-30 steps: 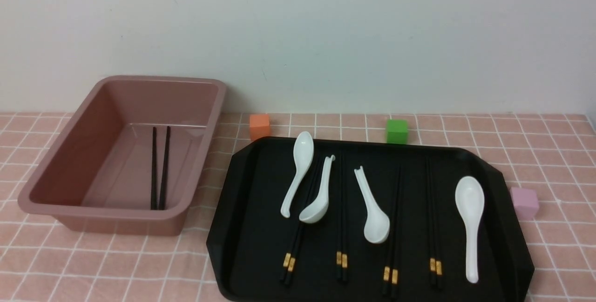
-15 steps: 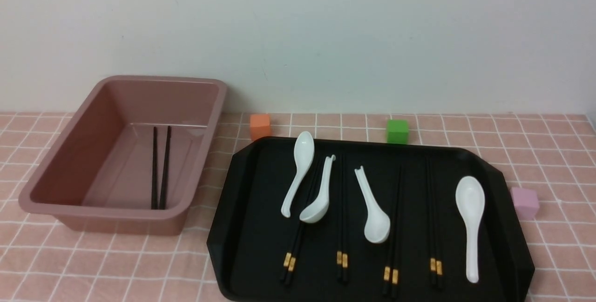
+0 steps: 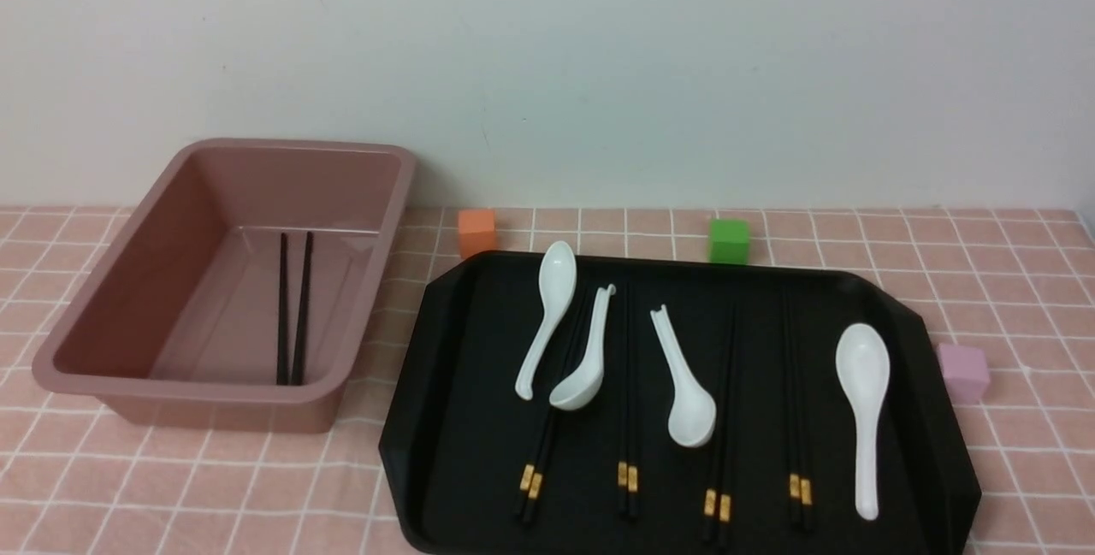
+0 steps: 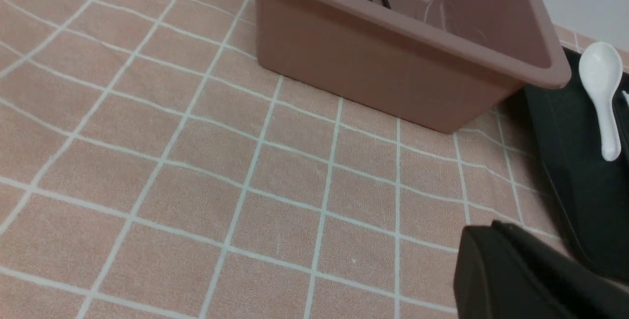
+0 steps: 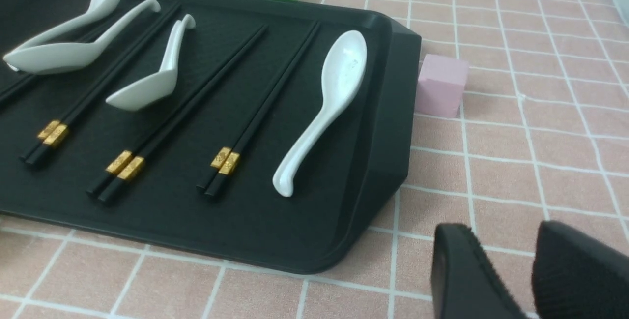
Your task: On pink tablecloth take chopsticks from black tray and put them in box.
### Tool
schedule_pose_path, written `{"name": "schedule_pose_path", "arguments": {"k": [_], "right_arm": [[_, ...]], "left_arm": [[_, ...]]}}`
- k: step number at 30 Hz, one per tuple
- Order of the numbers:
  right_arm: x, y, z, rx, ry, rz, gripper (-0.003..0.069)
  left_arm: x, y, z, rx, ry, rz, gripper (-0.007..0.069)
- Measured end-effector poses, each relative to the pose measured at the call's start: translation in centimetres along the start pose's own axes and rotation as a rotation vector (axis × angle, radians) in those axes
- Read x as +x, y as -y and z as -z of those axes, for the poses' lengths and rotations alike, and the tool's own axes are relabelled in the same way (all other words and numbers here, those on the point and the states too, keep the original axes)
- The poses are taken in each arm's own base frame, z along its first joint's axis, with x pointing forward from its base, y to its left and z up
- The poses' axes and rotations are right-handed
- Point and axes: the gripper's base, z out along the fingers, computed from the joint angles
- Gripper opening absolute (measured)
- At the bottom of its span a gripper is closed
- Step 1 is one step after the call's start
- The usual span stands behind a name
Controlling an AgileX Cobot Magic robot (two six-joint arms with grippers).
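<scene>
Black gripper parts occupy the nearest edge of both wrist views and do not appear in the front view. The right gripper (image 5: 533,279) shows two fingers (image 5: 462,279) standing slightly apart with a narrow gap between them, holding nothing, above the pink tablecloth (image 5: 540,127) beside the near right corner of the black tray (image 5: 383,127). The left gripper (image 4: 530,279) shows only as one dark mass over the cloth, its two fingers closed together. On the tray, the front view shows four pairs of chopsticks (image 3: 627,418) lying lengthwise with their gold-banded ends toward the robot; the right wrist view shows only three pairs fully. Four white spoons (image 3: 864,410) lie among them: the leftmost pair passes under the bowl of one spoon, and the rightmost spoon lies beside the rightmost pair, near the tray's right rim. A pink cube (image 3: 963,373) sits on the cloth just beside that rim. The box (image 3: 128,281) stands left of the tray, close to its left rim, and holds one pair of chopsticks (image 3: 292,315) on its floor; the left wrist view shows only the tips of that pair above the near wall of the box. Farthest back, an orange cube (image 3: 476,233) and a green cube (image 3: 729,240) stand just behind the tray's far rim, before a plain pale wall (image 3: 599,67); the orange cube is barely visible in the right wrist view.
</scene>
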Motion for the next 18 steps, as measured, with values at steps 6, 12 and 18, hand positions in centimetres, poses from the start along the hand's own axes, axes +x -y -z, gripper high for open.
{"name": "schedule_pose_path", "arguments": {"k": [6,12,18], "right_arm": [[0.00,0.00,0.00,0.000,0.000,0.000,0.0240],[0.00,0.00,0.00,0.001,0.000,0.001,0.0240],[0.00,0.01,0.00,0.001,0.000,0.000,0.0240]], "left_arm": [[0.00,0.00,0.00,0.000,0.000,0.000,-0.0013],[0.00,0.00,0.00,0.000,0.000,0.000,-0.0007],[0.00,0.01,0.00,0.001,0.000,0.001,-0.0003]]}}
